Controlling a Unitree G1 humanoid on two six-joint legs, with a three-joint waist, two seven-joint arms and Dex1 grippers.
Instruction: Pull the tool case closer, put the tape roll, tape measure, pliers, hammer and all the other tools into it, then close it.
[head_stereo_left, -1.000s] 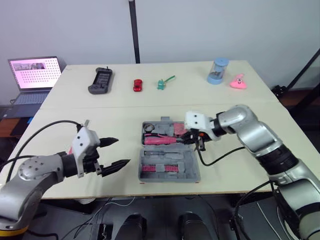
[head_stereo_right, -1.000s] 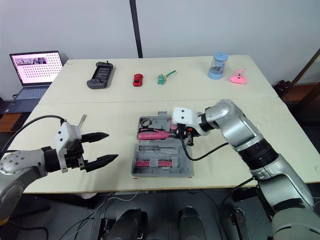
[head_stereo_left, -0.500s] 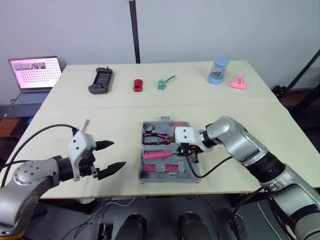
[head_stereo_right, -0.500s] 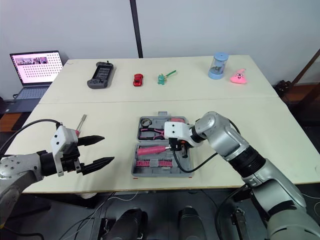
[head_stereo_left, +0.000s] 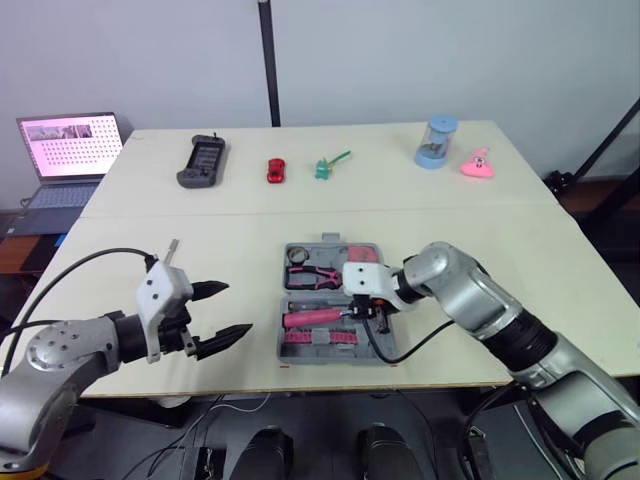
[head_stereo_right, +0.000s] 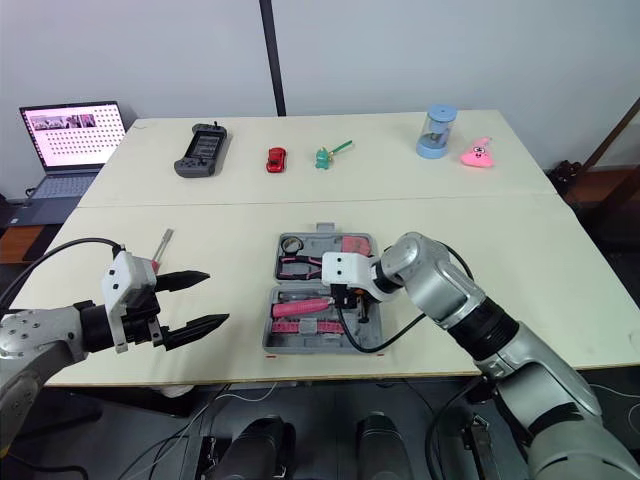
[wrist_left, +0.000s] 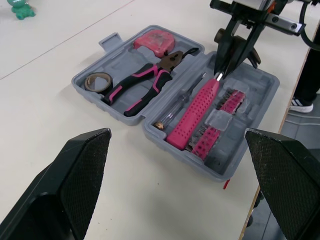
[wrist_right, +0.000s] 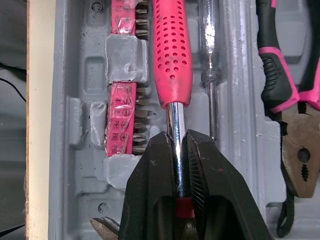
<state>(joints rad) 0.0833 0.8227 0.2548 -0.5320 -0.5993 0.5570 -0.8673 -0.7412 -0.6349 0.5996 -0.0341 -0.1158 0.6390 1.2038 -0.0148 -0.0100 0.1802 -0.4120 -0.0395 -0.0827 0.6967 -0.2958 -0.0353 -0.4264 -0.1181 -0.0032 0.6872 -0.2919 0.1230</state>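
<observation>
The grey tool case (head_stereo_left: 284, 335) lies open near the table's front edge. Its far half holds the tape roll (wrist_left: 94, 81), pink-handled pliers (wrist_left: 140, 85) and pink tape measure (wrist_left: 155, 41). In the near half lie a slim screwdriver (wrist_left: 182, 100) and a strip of bits (wrist_left: 220, 120). My right gripper (wrist_right: 176, 165) is shut on the steel shaft of the hammer (wrist_right: 171, 55), close to its head, and the pink dotted handle (head_stereo_left: 312, 318) lies across the near half. Left of the case, my left gripper (head_stereo_left: 237, 308) hangs open and apart from it.
Along the table's far side stand a black game controller (head_stereo_left: 201, 160), a red toy car (head_stereo_left: 275, 170), a green toy (head_stereo_left: 326, 166), a blue cup (head_stereo_left: 436, 143) and a pink toy (head_stereo_left: 477, 163). A laptop (head_stereo_left: 68, 150) sits at the far left.
My right gripper has carried the hammer from the case's far half toward the front and left, into the near half. The left gripper drew back slightly, then held still.
</observation>
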